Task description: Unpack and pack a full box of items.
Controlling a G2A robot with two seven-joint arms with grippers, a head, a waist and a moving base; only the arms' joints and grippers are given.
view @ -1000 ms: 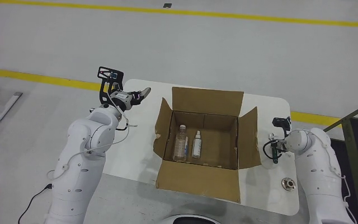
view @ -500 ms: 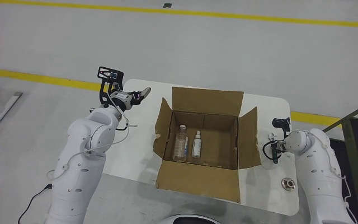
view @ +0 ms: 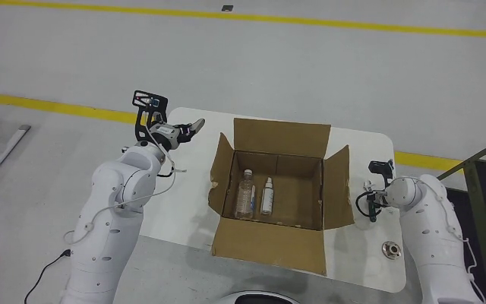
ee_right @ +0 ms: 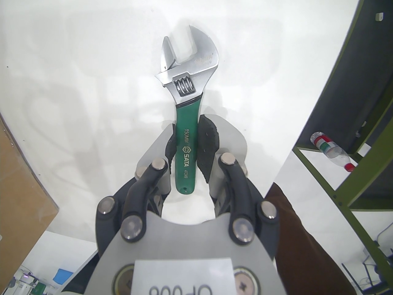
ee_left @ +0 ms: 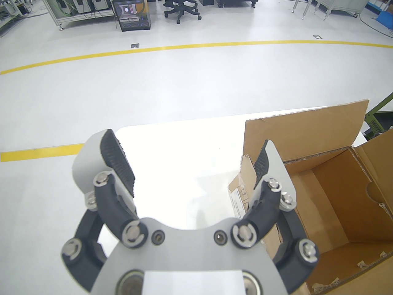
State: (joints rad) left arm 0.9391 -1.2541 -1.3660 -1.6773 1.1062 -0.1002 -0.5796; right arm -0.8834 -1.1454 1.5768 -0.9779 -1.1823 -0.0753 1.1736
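Top view: the open box [view: 277,232] sits mid-table [view: 186,209], with a bottle [view: 244,194] and a spray [view: 267,196] side by side toward its 9 o'clock wall. The left gripper [ee_left: 188,155], spread wide and empty, hangs at the box's 10 o'clock. The right gripper [ee_right: 188,142], at 3 o'clock, is closing on a wrench's green handle.

An open cardboard box [view: 267,242] fills mid-table, four flaps standing up around the opening. Inside, a water bottle [view: 244,194] and a spray bottle [view: 267,196] lie by the left wall, with bare cardboard to their right. Broad white table [view: 186,205] runs left of the box. The narrow right strip holds the right gripper [ee_right: 187,142] closing on an adjustable wrench [ee_right: 187,72].
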